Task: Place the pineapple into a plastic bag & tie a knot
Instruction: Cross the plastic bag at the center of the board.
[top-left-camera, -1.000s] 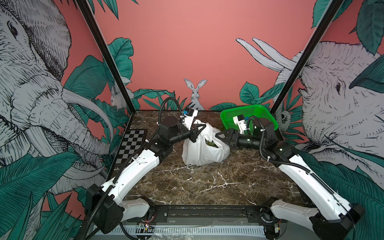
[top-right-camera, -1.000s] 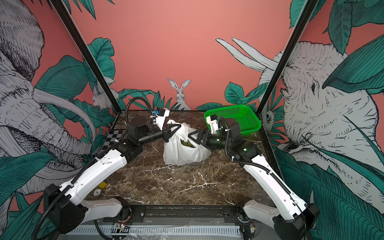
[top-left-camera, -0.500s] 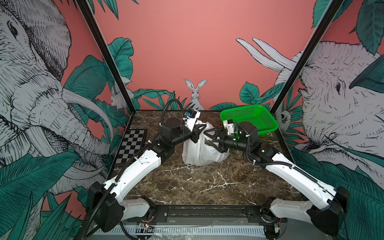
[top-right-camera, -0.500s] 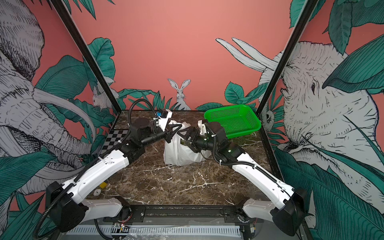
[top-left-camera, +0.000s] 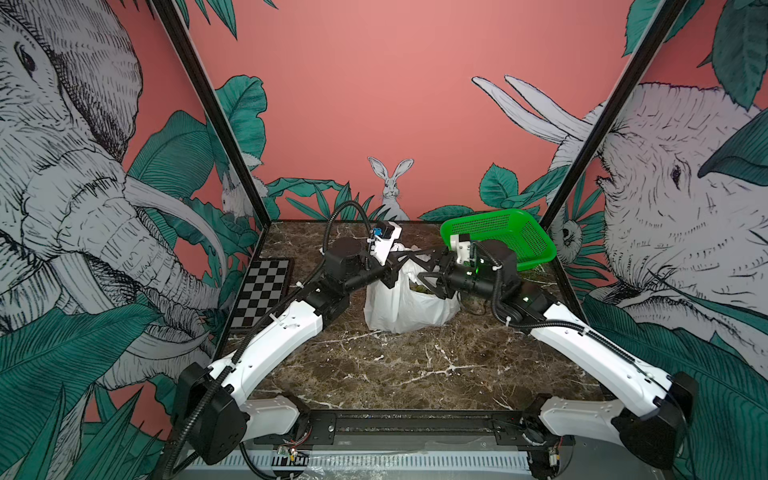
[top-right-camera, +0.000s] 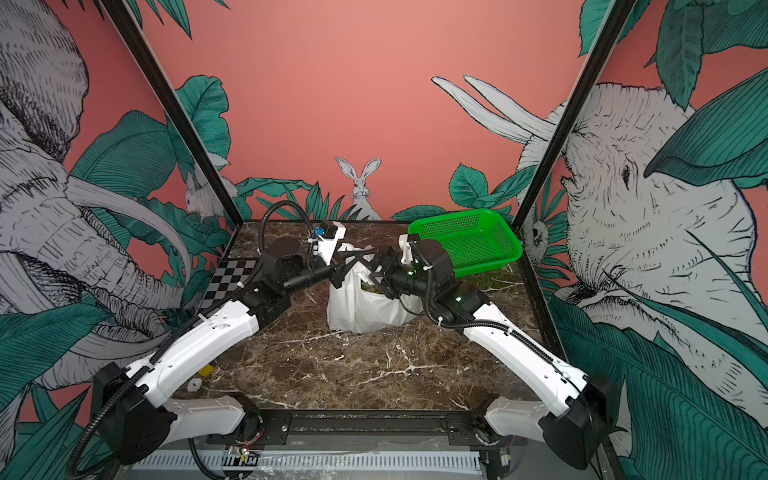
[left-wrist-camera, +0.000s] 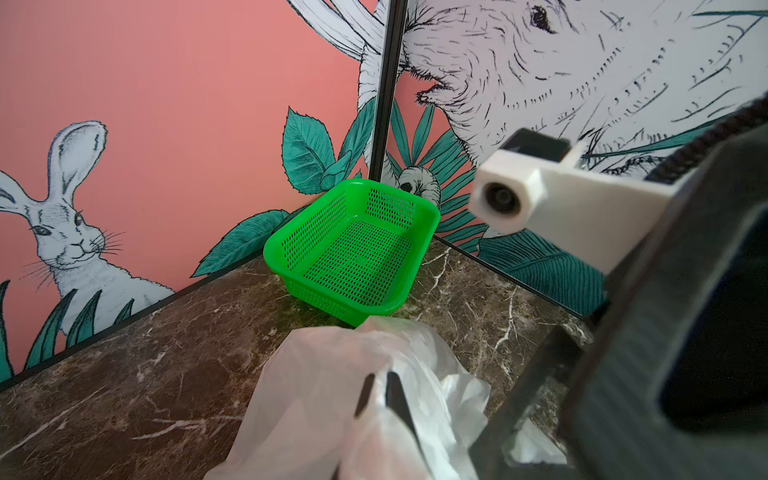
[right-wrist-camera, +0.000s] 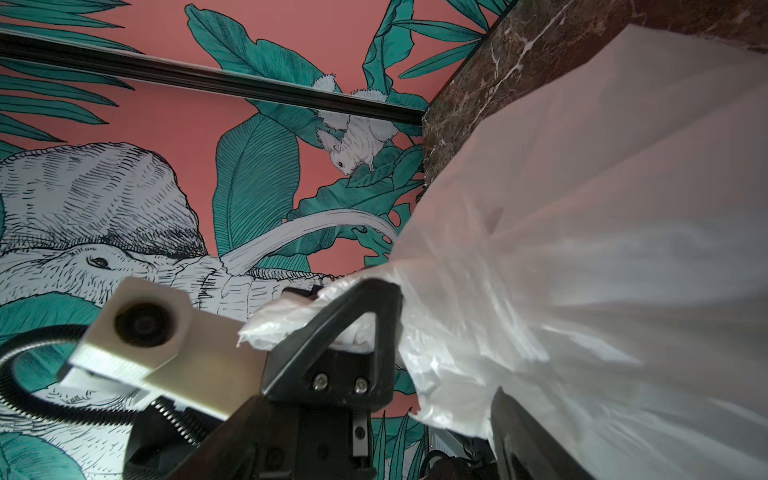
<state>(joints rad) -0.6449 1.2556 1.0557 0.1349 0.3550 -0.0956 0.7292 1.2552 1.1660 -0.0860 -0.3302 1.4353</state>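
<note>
Step in hand, by the look of it: catching a second bunch of film for the knot, none tied yet. Find the plastic bag (top-left-camera: 409, 311) standing on the bench (top-left-camera: 395, 374) just below and between the two sets of jaws, mouth up, with what looks like the pineapple (top-left-camera: 418, 286) showing yellow-green inside. Read the left jaws as fully shut, fingertips (left-wrist-camera: 395, 399) pinching a gather of the bag's upper film, probably one handle (left-wrist-camera: 332, 374). Read the right jaws as spread wide and gripping nothing, one finger (right-wrist-camera: 357, 316) lying against crumpled film and its partner (right-wrist-camera: 523, 436) beyond the same fold, with plastic already in the gap. Before closing, push the right jaws a little further in, to seat a full bunch of film deep between them and not a thin edge out at the tips; expect a shallow pinch on such slippery film to pull free. Hold the left pinch firm and slightly raised for tension. Close slowly, then look for a taut strand running from one set of jaws to the other. Avoid dragging sideways, to spare the bag from tipping and spilling. Mind the green basket (top-left-camera: 523, 241) just behind the right jaws, and allow room there for the crossing move.
</note>
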